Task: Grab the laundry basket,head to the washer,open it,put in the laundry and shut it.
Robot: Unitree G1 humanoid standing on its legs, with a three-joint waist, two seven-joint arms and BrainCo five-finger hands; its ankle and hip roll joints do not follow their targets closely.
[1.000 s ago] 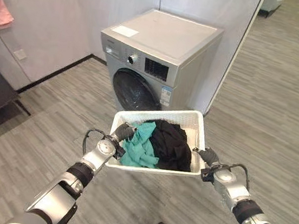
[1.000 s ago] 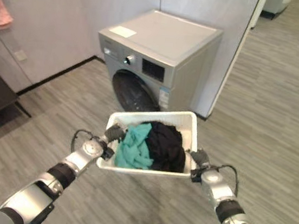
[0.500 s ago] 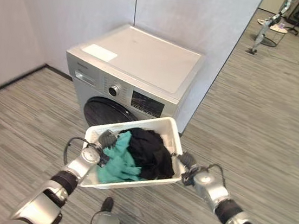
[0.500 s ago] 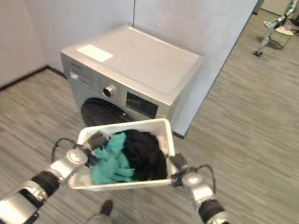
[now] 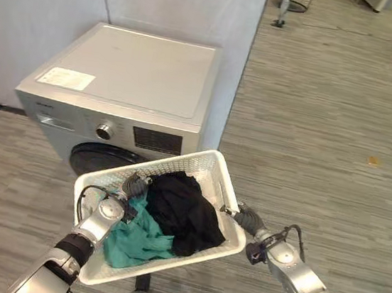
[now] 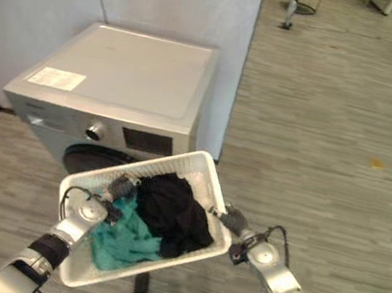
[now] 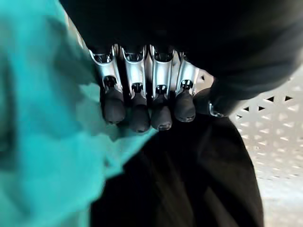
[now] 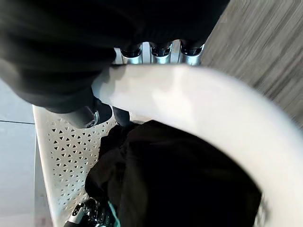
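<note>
Laundry basket (image 5: 216,170): clasped by right hand, left hand (image 5: 113,208) inside it; washer (image 5: 128,88), door shut, now nearer at 11 o'clock; approach nearly complete.

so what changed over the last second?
The whole view shifted, so the camera moved: the washer now shows closer and more from above, its door largely hidden behind the laundry basket. Unchanged: right robot hand still grips the basket rim, left robot hand is in the basket; teal cloth and black garment inside.
</note>
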